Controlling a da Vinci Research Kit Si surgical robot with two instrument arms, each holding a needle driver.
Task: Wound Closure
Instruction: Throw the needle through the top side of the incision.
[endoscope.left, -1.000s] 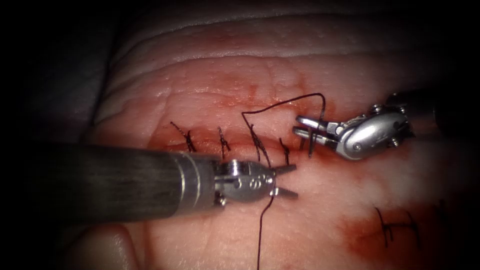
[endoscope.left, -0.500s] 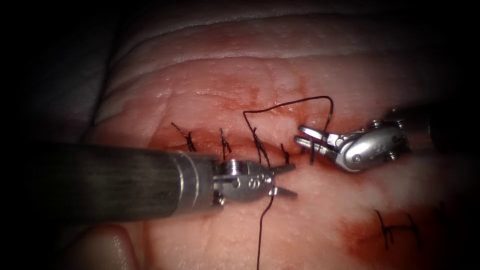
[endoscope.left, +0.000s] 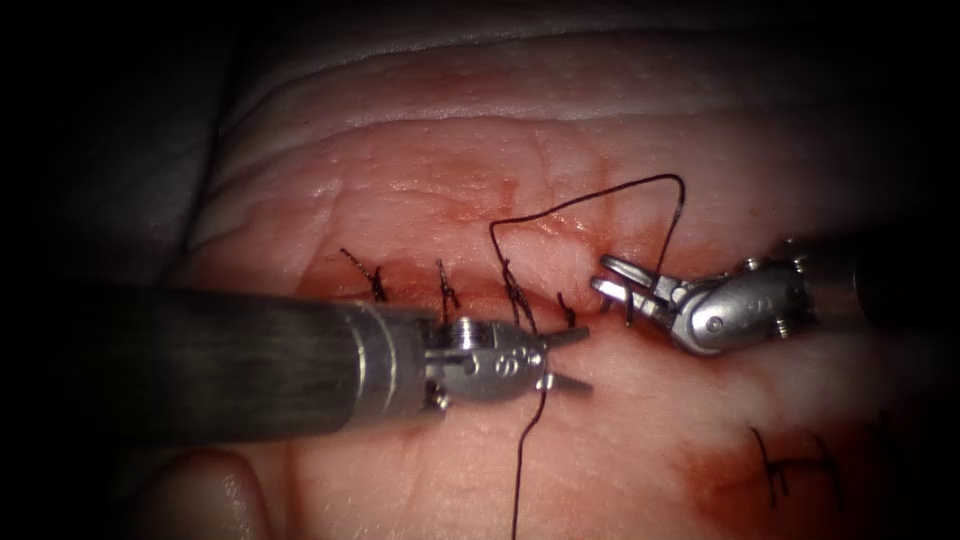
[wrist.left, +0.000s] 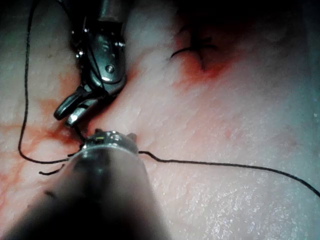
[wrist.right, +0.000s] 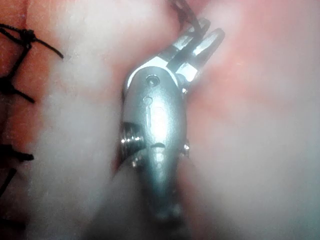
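Needle (endoscope.left: 629, 303) sits crosswise in the right tool (endoscope.left: 601, 275), whose jaws are closed on it just past the right end of the stitch row. It shows as a short dark piece pointing down toward the tissue (endoscope.left: 450, 150). I cannot tell where along its curve it is gripped, nor whether its tip is in the tissue.

Thread (endoscope.left: 600, 197) rises from those jaws, arcs up and left over the tissue, bends sharply down at the third stitch, passes the left tool (endoscope.left: 578, 360) and runs on toward the lower edge of the endoscope view.

The left tool lies below the cut (endoscope.left: 480, 300) with its jaws parted in a narrow V, holding nothing. Its upper jaw tip is near the fourth stitch.

Four dark stitches (endoscope.left: 446, 285) cross the cut, which runs left to right. Red fluid (endoscope.left: 730, 470) stains the tissue around them and to the lower right, where more stitches lie.

In the left wrist view the right tool (wrist.left: 70, 111) points at the left tool's tip, and the thread (wrist.left: 225, 162) trails away across the tissue. The right wrist view shows the right tool's jaws (wrist.right: 205, 37) with a dark piece between them.
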